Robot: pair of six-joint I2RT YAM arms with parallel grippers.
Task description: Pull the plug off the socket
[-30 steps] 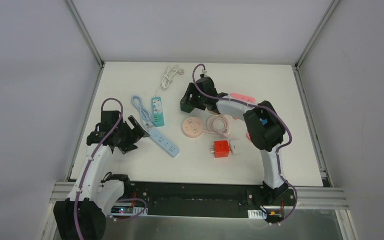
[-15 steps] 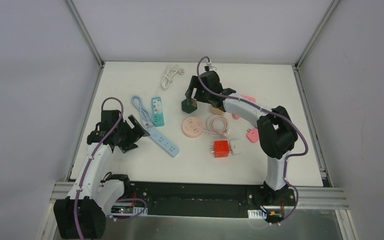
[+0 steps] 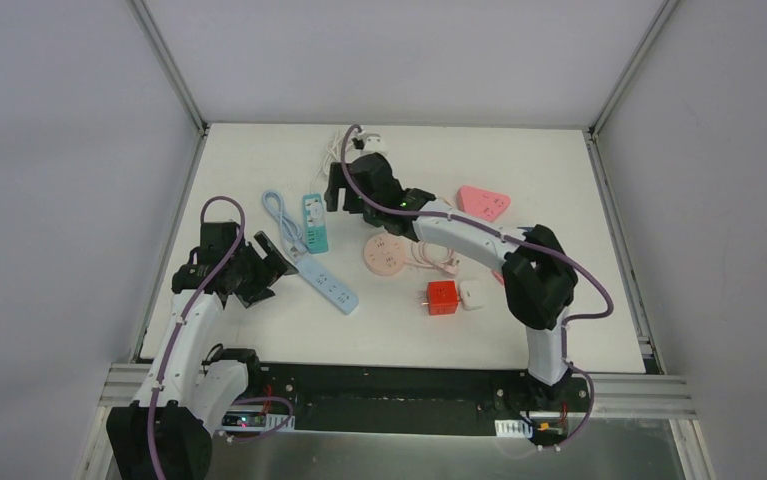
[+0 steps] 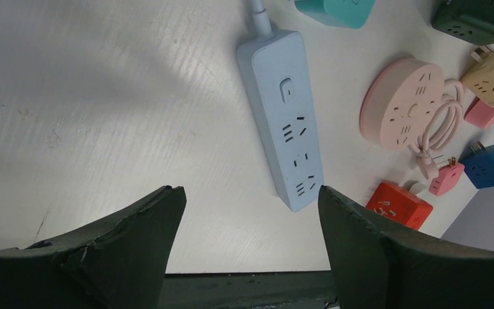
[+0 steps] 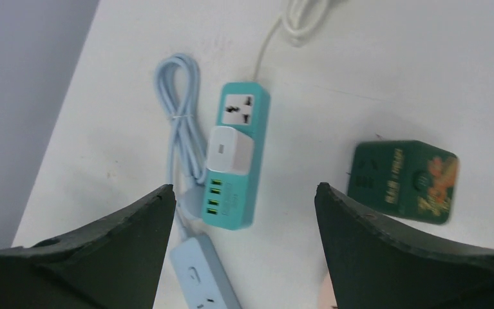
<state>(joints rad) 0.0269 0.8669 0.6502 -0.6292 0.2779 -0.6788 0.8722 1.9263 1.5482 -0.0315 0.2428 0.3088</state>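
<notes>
A teal power strip (image 5: 237,167) lies at the table's back left, with a white plug (image 5: 230,149) seated in its middle socket. The strip also shows in the top view (image 3: 315,222). My right gripper (image 5: 244,190) is open and empty, hovering just right of the strip; in the top view it (image 3: 339,192) sits beside the strip's far end. My left gripper (image 4: 249,193) is open and empty, low over the table near the light blue strip (image 4: 289,148), left of it in the top view (image 3: 269,258).
A dark green socket cube (image 5: 402,181) lies right of the teal strip. A coiled blue cable (image 5: 183,129) lies left of it, a white cable (image 3: 337,150) behind. A pink round socket (image 3: 386,253), a red cube (image 3: 443,297) and a pink triangular socket (image 3: 484,202) lie to the right.
My right arm has swung left, from over the dark green cube to beside the teal strip. The left arm has not moved.
</notes>
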